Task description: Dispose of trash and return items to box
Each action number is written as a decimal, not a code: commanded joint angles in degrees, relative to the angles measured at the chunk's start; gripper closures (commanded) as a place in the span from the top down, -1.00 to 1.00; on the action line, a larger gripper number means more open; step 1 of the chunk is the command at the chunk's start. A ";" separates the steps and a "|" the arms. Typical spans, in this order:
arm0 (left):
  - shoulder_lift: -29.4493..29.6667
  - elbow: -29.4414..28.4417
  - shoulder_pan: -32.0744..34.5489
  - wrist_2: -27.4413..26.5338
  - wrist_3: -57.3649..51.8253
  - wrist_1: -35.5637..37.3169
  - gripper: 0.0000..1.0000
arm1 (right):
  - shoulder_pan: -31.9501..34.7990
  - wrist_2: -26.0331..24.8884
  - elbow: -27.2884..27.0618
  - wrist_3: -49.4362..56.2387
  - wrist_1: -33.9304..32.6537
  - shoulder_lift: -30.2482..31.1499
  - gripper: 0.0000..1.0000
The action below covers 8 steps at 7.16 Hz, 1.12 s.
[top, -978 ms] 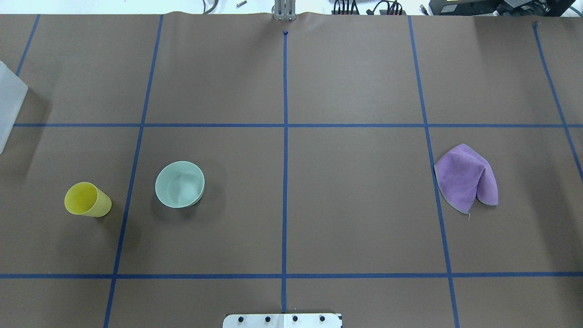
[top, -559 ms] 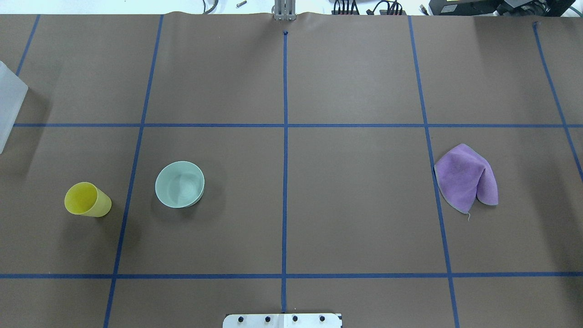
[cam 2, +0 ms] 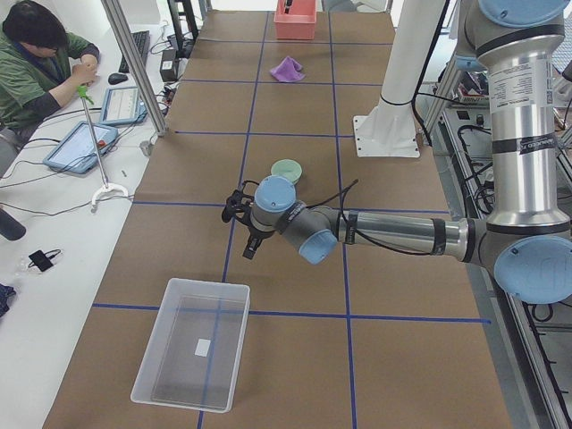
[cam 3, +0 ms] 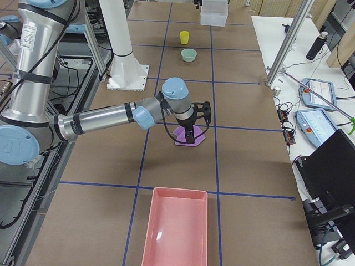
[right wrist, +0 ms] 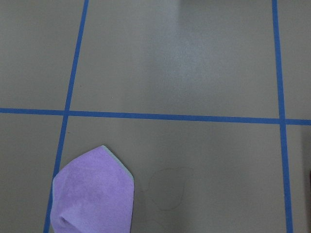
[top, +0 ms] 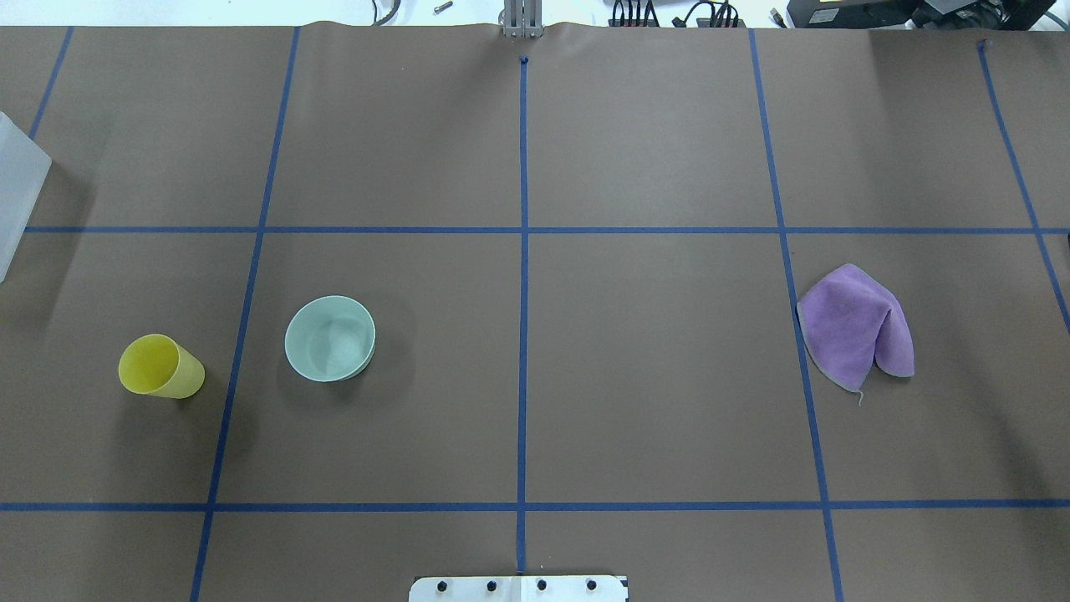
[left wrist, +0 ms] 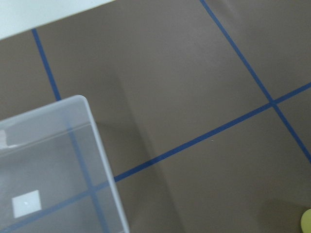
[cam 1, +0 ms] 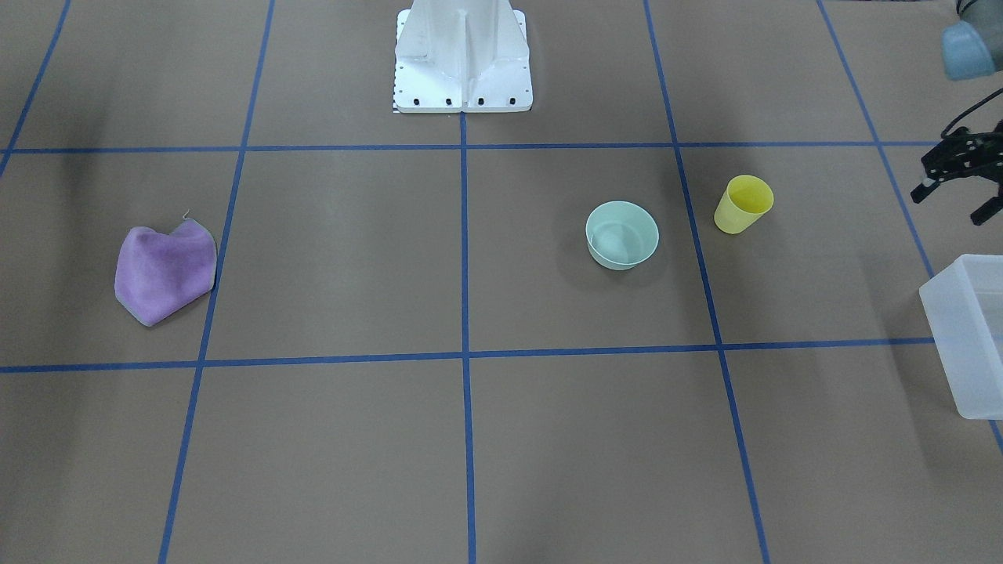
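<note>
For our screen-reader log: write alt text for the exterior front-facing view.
A mint-green bowl and a yellow cup stand upright, close but apart, right of centre on a brown table gridded with blue tape. A crumpled purple cloth lies far left; at the right edge are a frosted bin and, higher in the picture, the open left gripper.

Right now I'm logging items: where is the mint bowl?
Overhead view: the mint bowl stands left of centre, right of the yellow cup, not touching it.

Cup (top: 160,366) beside bowl (top: 329,338) on its left, box (top: 18,188) farther left, cloth (top: 853,326) well apart at right
</note>
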<state>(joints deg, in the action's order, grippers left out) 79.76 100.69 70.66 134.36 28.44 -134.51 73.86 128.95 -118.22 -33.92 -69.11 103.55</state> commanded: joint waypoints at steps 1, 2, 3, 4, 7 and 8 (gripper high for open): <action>-2.32 1.69 -11.46 -6.19 15.10 -6.29 0.97 | -6.24 -6.58 -1.40 -6.57 0.03 0.07 1.00; -2.85 4.14 -15.60 -8.65 21.41 -6.29 0.97 | -8.71 -9.22 -1.49 -8.59 0.12 0.07 1.00; -2.77 4.51 -18.60 -11.37 24.18 -6.29 0.97 | -10.91 -12.03 -1.49 -10.36 0.12 0.07 1.00; -2.07 4.60 -22.71 -15.14 28.12 -6.29 0.97 | -12.32 -13.71 -1.40 -10.63 0.12 -0.02 1.00; -1.71 4.43 -28.37 -19.04 28.60 -6.29 0.00 | -14.00 -14.08 -1.05 -10.64 0.03 -0.02 1.00; -1.71 4.26 -28.99 -19.13 28.51 -6.29 -0.62 | -14.87 -14.08 -1.05 -10.64 0.03 -0.02 1.00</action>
<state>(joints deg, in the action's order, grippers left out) 78.02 105.13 42.92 115.76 56.93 -140.80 59.97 114.97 -119.34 -44.55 -69.07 103.57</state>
